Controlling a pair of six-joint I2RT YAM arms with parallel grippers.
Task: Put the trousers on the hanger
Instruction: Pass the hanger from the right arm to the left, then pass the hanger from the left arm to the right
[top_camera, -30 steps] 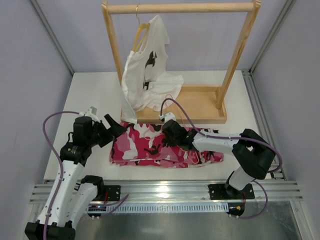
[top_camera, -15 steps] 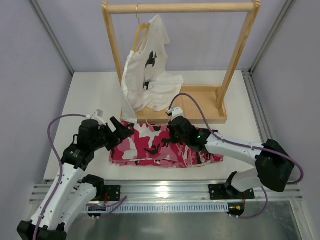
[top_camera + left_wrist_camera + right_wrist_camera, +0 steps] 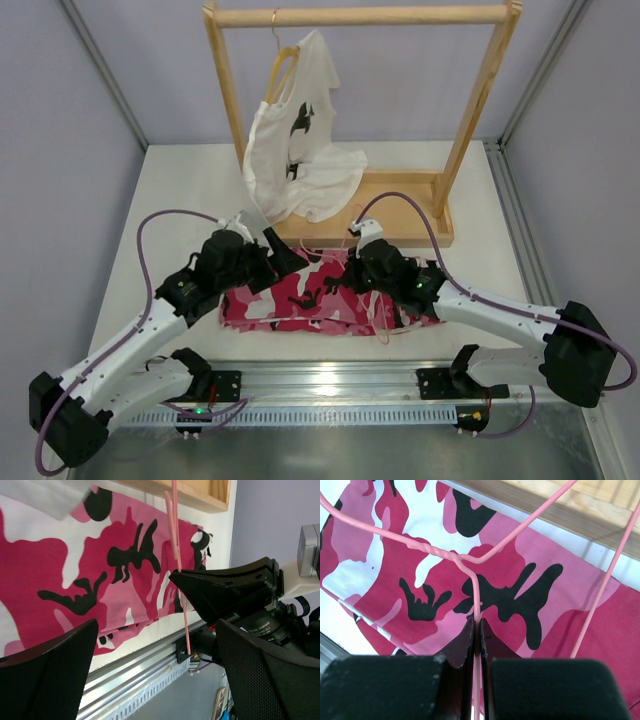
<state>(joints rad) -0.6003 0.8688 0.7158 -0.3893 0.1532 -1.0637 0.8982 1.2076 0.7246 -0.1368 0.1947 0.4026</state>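
The pink, white and black camouflage trousers (image 3: 300, 295) lie flat across the table in front of the wooden rack, and fill the left wrist view (image 3: 100, 580) and the right wrist view (image 3: 520, 595). My right gripper (image 3: 365, 272) (image 3: 476, 622) is shut on the stem of the thin pink wire hanger (image 3: 447, 554), just below its twisted neck. The hanger's triangle spreads over the trousers. My left gripper (image 3: 285, 260) (image 3: 157, 625) hovers open over the trousers' upper left part, facing the right gripper. The hanger wire (image 3: 176, 550) runs between the two.
The wooden rack (image 3: 360, 15) stands at the back, its base tray (image 3: 400, 210) just behind the trousers' far edge. A white T-shirt (image 3: 295, 150) hangs there on a wooden hanger (image 3: 283, 65). An aluminium rail (image 3: 330, 380) runs along the near table edge.
The right gripper has shut on the hanger wire and risen. The left arm has swung right and forward, over the trousers toward the right gripper, staying open.
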